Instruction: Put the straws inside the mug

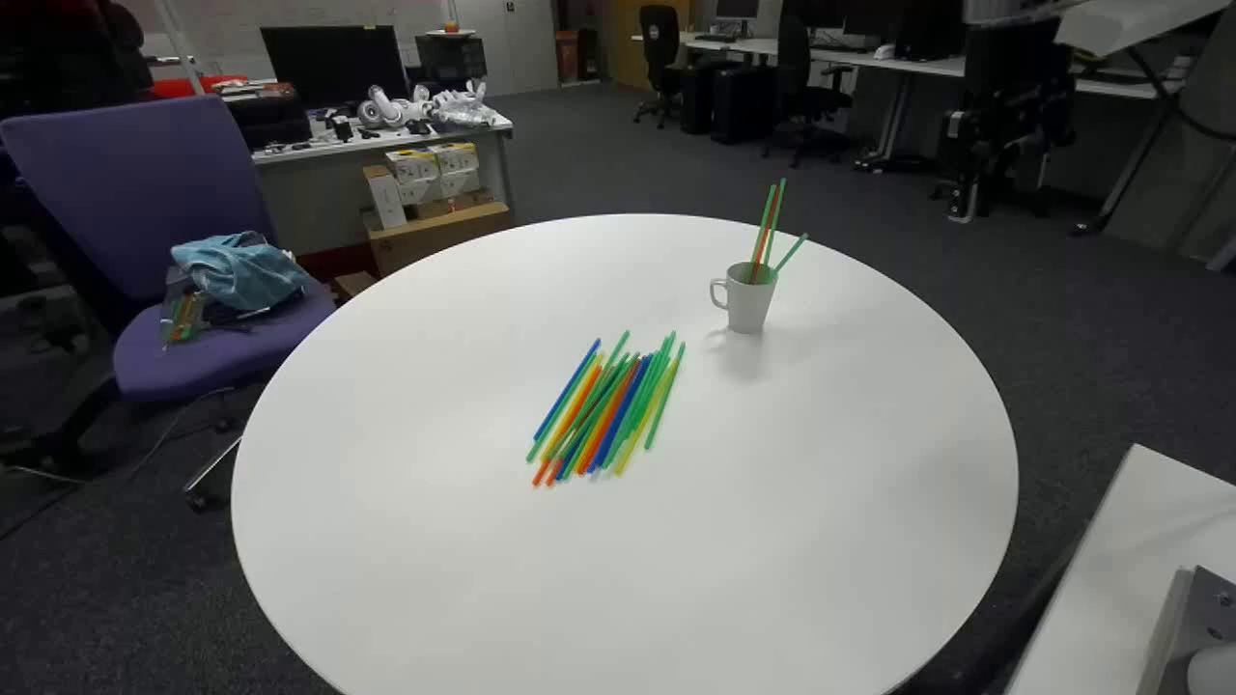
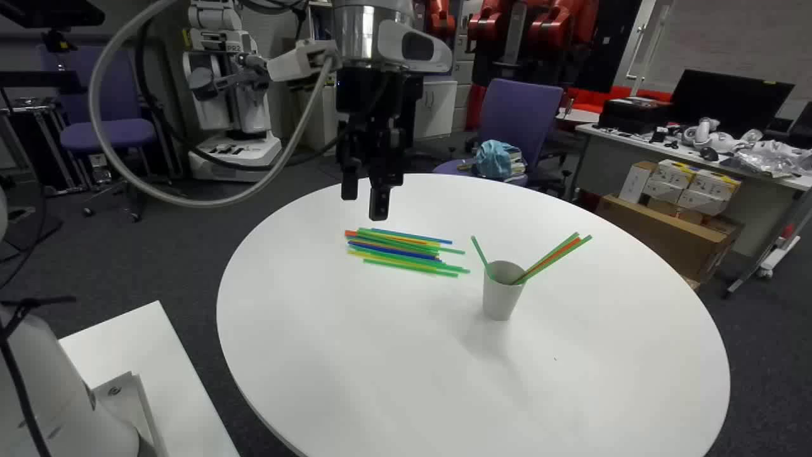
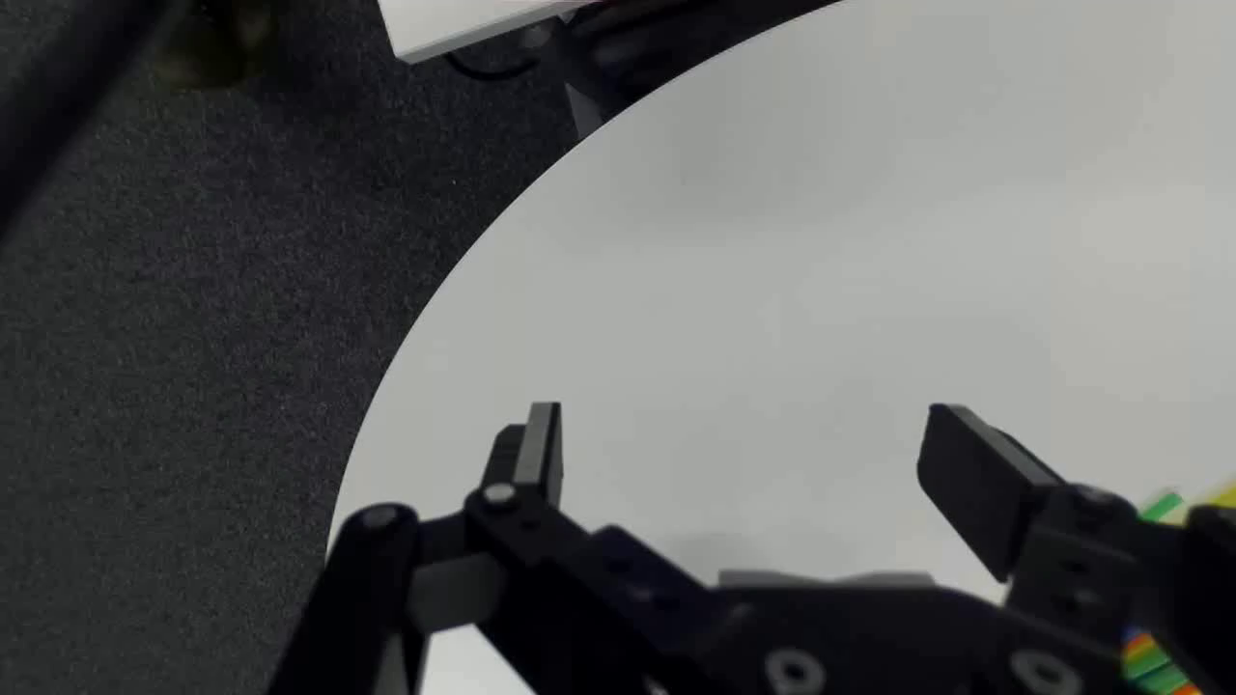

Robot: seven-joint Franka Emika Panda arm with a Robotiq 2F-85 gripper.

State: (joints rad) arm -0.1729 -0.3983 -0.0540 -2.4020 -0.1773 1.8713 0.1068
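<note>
Many loose straws [image 1: 608, 410], green, yellow, orange and blue, lie in a flat pile on the round white table. They also show in an exterior view [image 2: 403, 252] and, partly hidden by a finger, at the wrist view's lower right [image 3: 1149, 661]. The white mug [image 1: 748, 301] stands upright, also in an exterior view [image 2: 501, 297], with a few green and orange straws leaning in it [image 2: 550, 259]. It is out of the wrist view. My gripper [image 2: 364, 198] hangs above the table, apart from pile and mug. In the wrist view its fingers [image 3: 744, 430] are wide apart with nothing between them.
The round table's [image 1: 435, 579] curved edge passes under the gripper's side in the wrist view [image 3: 406, 333]. A white stand [image 2: 146, 355] with the robot's base is beside the table. A purple chair [image 1: 164, 212] with a blue cloth stands near the far edge. A grey hose [image 2: 209, 202] loops from the arm.
</note>
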